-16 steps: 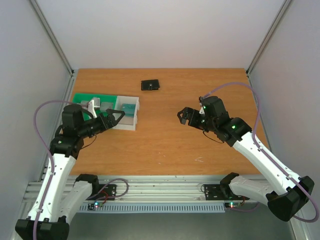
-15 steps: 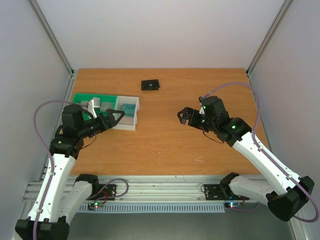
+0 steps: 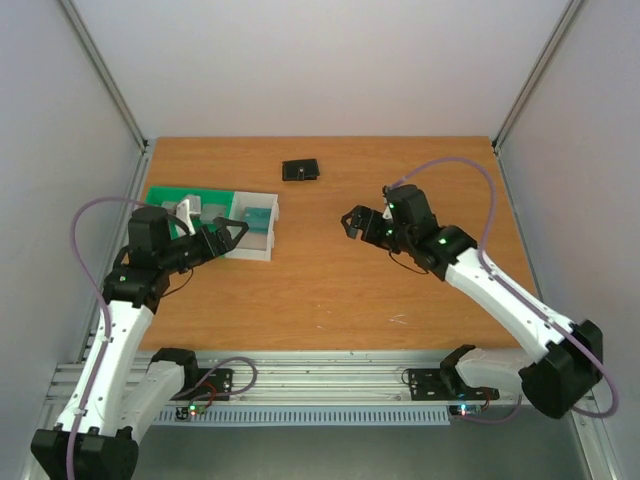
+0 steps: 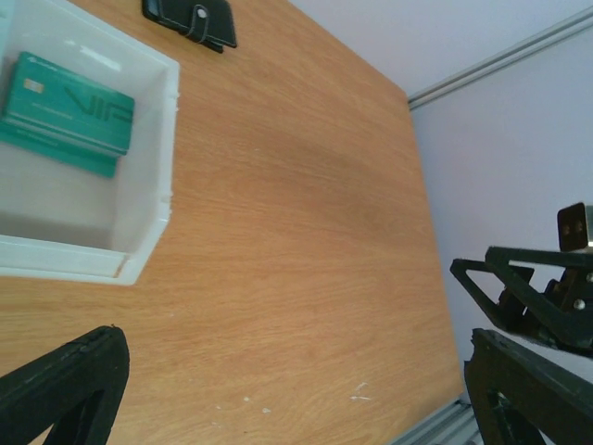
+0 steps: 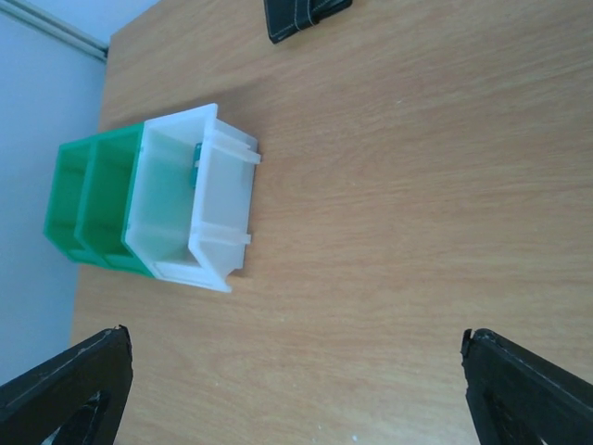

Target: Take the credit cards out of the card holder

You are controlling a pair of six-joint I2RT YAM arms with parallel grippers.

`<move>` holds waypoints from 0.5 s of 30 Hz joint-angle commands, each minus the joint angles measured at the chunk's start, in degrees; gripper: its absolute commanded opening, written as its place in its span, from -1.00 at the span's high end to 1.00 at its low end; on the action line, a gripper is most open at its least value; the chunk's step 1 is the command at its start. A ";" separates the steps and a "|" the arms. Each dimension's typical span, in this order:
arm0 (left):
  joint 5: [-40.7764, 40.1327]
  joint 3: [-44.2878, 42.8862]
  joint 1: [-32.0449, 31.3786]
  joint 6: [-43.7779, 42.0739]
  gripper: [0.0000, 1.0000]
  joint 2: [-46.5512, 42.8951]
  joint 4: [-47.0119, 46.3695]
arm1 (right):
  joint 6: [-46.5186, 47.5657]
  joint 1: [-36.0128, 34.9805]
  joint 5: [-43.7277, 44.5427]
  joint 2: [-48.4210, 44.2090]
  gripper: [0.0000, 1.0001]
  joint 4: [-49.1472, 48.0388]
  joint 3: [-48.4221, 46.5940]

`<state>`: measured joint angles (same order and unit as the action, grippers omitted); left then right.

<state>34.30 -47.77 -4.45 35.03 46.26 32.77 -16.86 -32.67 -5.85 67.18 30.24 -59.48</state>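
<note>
As far as can be judged, looks only just begun: finds teal credit cards (image 4: 67, 113) inside white tray (image 4: 171, 139), card holder (image 3: 300, 170) folded shut beyond tray. Cannot rule out more inside. Holds nothing in left gripper (image 3: 238, 232) beside tray or right gripper (image 3: 352, 222) well apart from tray, fingers wide.

Overhead and both wrist views share the white tray (image 4: 171, 130).

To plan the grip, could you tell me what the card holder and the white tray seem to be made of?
Card holder: probably leather or faux leather, matte black with a small clasp tab. White tray: moulded plastic, smooth and slightly translucent, judging by its thin, even walls.
</note>
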 commanded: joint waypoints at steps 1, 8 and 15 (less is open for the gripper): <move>-3.37 -0.43 0.40 -4.50 -0.99 0.58 1.25 | -2.43 1.29 -1.62 6.98 -0.89 -10.70 1.04; -4.42 0.52 0.40 -11.18 -0.99 -1.24 1.29 | -6.57 3.56 -4.24 22.44 -0.32 -25.09 -1.03; -3.17 2.31 0.40 -12.26 -0.99 0.04 0.39 | -12.13 6.16 -6.31 39.69 -0.01 -40.49 -7.40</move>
<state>30.02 -46.41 -4.45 24.77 45.43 34.50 -24.51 -28.25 -10.90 99.53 3.18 -62.13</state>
